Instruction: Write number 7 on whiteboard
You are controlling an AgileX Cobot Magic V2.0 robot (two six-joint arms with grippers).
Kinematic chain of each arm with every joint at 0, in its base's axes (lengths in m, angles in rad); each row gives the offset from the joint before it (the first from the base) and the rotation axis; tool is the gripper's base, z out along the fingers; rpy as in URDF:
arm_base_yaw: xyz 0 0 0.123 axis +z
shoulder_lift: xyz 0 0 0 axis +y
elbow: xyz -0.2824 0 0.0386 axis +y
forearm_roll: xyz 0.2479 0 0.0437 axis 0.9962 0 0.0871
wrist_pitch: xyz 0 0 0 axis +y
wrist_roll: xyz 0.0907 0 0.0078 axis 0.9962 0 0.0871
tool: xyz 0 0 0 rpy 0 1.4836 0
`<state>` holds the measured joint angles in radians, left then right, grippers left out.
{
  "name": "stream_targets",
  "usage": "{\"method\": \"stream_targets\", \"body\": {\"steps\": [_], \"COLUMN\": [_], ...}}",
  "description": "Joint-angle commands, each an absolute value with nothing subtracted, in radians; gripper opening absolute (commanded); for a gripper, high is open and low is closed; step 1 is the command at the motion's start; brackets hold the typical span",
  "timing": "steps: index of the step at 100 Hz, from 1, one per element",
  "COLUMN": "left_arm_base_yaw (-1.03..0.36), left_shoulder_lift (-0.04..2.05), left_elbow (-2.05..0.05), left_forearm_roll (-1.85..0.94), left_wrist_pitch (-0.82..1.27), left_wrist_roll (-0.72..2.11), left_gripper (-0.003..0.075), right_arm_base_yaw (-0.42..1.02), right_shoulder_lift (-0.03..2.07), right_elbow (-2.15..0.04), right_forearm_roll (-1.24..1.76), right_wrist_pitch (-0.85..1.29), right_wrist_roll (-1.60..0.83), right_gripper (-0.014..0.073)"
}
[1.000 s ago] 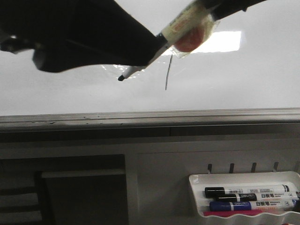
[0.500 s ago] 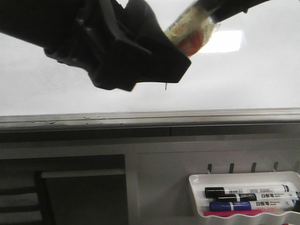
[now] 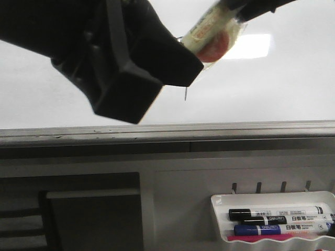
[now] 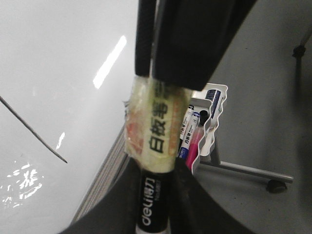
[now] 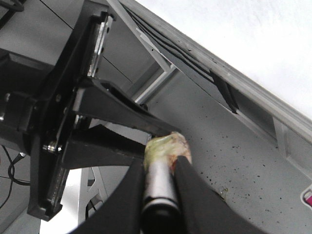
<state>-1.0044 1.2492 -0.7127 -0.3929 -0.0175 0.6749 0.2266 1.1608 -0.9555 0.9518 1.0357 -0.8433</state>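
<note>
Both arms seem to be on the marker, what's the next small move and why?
Probably open the right gripper and back away, leaving the marker to the left gripper. Both look closed on it, and only one slanted stroke shows on the whiteboard.

I'm working in what looks like an office or lab room: a large whiteboard point(image 3: 261, 89) with a grey metal lower edge catches rectangular ceiling-light glare point(image 3: 251, 46), a white pen tray point(image 3: 222, 219) holding dry-erase markers point(image 3: 277, 215) hangs below it, and a speckled grey floor point(image 5: 234, 146) shows in my right wrist view.
</note>
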Motion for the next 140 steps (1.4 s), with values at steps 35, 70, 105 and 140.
{"method": "stream_targets", "body": {"steps": [35, 70, 105, 140], "left_arm_base_yaw": [-0.905, -0.787, -0.787, -0.784], "left_shoulder_lift": [1.117, 1.015, 1.264, 1.417], "left_elbow": [-0.738, -0.596, -0.702, -0.796], "left_forearm_roll": [-0.631, -1.086, -1.073, -1.094], "left_wrist_pitch": [-0.102, -0.377, -0.474, -0.471], "left_wrist_roll": [0.655, 0.655, 0.647, 0.647], "left_gripper": [-0.0021, -0.0020, -0.0020, -0.0020], "right_arm_base_yaw": [0.067, -0.059, -0.059, -0.059], "right_shoulder_lift": [1.087, 0.925, 0.913, 0.913], "right_elbow": [-1.082, -0.952, -0.920, -0.920], "right_forearm_roll": [0.957, 0.919, 0.919, 0.919], "right_wrist_pitch": [1.136, 1.070, 1.057, 1.059], "right_wrist_roll": [-0.846, -0.846, -0.846, -0.846], "right_gripper": [0.0477, 0.0454, 0.0447, 0.0447]}}
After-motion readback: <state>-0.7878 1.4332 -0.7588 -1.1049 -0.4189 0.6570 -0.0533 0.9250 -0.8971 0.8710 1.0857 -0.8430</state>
